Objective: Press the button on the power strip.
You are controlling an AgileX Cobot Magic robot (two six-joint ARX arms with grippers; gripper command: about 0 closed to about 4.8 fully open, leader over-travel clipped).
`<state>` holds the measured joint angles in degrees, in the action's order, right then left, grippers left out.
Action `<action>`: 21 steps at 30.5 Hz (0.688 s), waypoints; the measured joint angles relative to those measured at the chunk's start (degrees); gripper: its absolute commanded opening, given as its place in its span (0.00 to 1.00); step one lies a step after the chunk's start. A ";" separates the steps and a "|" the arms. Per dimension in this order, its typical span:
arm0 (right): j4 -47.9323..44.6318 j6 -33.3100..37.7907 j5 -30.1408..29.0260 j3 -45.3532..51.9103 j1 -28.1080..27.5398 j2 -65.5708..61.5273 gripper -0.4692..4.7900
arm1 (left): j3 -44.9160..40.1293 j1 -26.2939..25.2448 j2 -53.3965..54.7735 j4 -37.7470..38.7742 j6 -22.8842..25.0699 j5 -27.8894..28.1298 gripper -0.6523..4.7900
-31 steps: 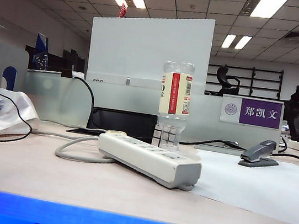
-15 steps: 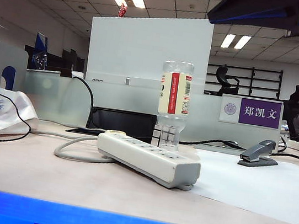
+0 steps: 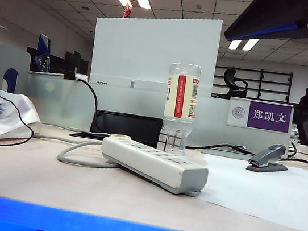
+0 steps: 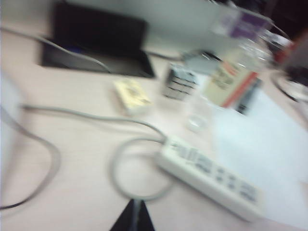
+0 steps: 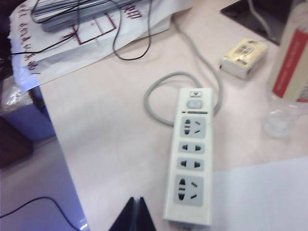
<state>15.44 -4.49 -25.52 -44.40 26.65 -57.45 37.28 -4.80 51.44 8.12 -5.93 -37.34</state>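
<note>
Power strip (image 5: 189,156) lies flat on the pale desk (image 3: 47,181), its grey cable (image 5: 159,91) looping away from the switch end. The button (image 5: 194,103) is the small grey rocker just above the first socket, between the cable exit and the row of outlets. An upside-down plastic bottle (image 3: 179,107) stands just behind the strip, so a careless sweep could topple it.

Right gripper (image 5: 136,215) hangs above the strip's far end with its fingertips pressed together into one dark point (a good shape for poking). It can wait.

Left gripper (image 4: 133,217) is moving in fast from the left of the cable loop, fingertips likewise together in a blurred view; it should travel on until it is directly over the rocker, then descend straight down and press firmly.
</note>
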 measured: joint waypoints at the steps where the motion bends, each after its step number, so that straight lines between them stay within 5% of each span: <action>1: -0.57 0.00 0.07 0.00 0.00 0.00 0.10 | 2.25 0.39 2.99 0.55 0.24 -1.33 0.11; 6: -3.02 0.07 0.09 0.00 0.02 0.00 0.10 | 14.78 6.95 16.55 9.35 6.23 -1.60 0.11; 12: -2.93 0.68 1.75 0.00 0.02 0.00 0.10 | 24.00 19.82 25.86 18.01 15.65 11.65 0.11; 21: -1.92 3.02 3.02 0.00 0.02 0.00 0.10 | 30.08 27.28 35.58 19.39 20.98 19.54 0.11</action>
<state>13.52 -1.48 -22.50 -44.40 26.68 -57.45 67.35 22.48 87.02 27.51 15.05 -17.80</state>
